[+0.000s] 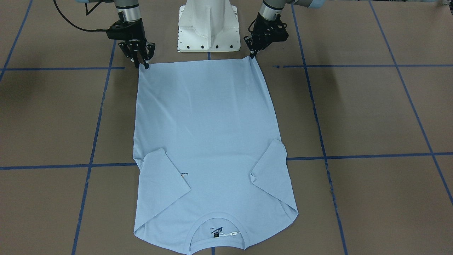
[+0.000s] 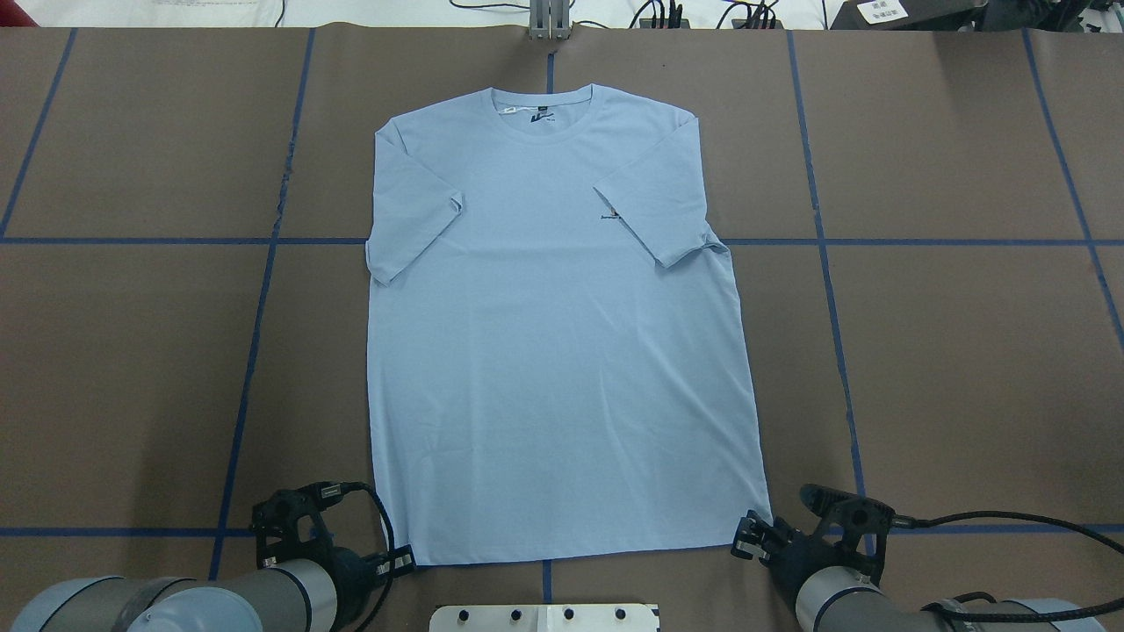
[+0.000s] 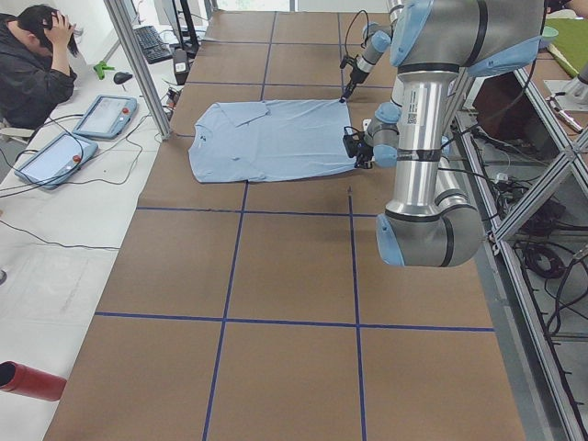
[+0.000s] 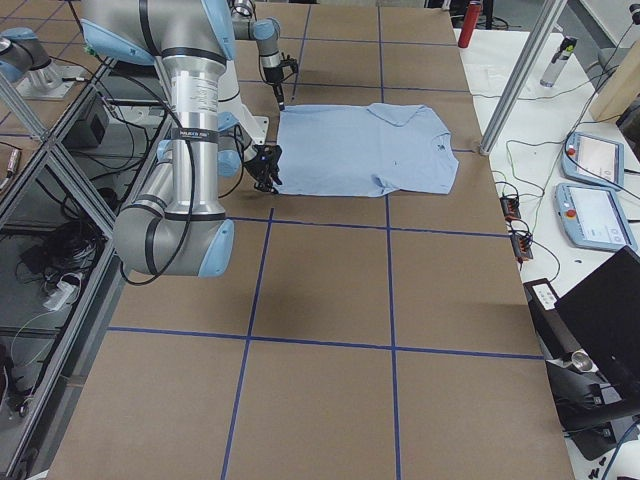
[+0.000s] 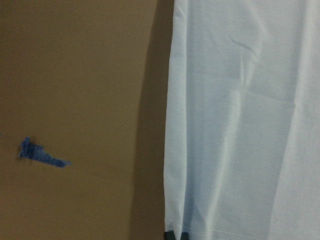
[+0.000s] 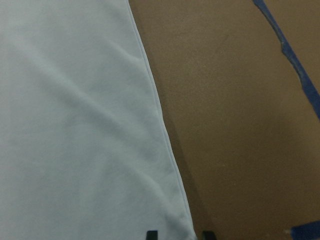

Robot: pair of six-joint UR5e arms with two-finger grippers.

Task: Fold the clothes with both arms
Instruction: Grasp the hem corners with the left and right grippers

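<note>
A light blue short-sleeved T-shirt (image 2: 562, 351) lies flat and front-up in the middle of the brown, paper-covered worktop (image 2: 948, 369), which is marked into squares with blue tape. Its collar points away from the robot and its straight hem lies nearest the white metal pedestal base (image 1: 208, 24). Both short sleeves are folded inward over the chest: the sleeve on the robot's left (image 2: 413, 211) and the sleeve on its right (image 2: 654, 211). The edge of the latter lies against the small dark chest print (image 2: 609, 215). Inside the collar, the dark neck label (image 1: 216, 234) shows beside a small white tag. The cloth is smooth, with only faint creases.

The black two-finger left hand (image 1: 252, 55) points down at the hem corner on the robot's left. That corner is drawn up into a small peak at its tips. In the left wrist view its fingertips (image 5: 170, 235) stand almost together at the shirt's edge, so it appears pinched closed on the fabric. The black two-finger right hand (image 1: 141, 64) is down at the opposite hem corner. In the right wrist view its fingertips (image 6: 151, 234) stand apart with a clear gap, one over the cloth and one over bare worktop, with the corner of the hem between them. It is partly open and not yet clamped.

At a white side bench past the collar end, a person in dark clothes (image 3: 37, 55) sits with hands on head, near two grey-blue control tablets (image 3: 106, 115).
</note>
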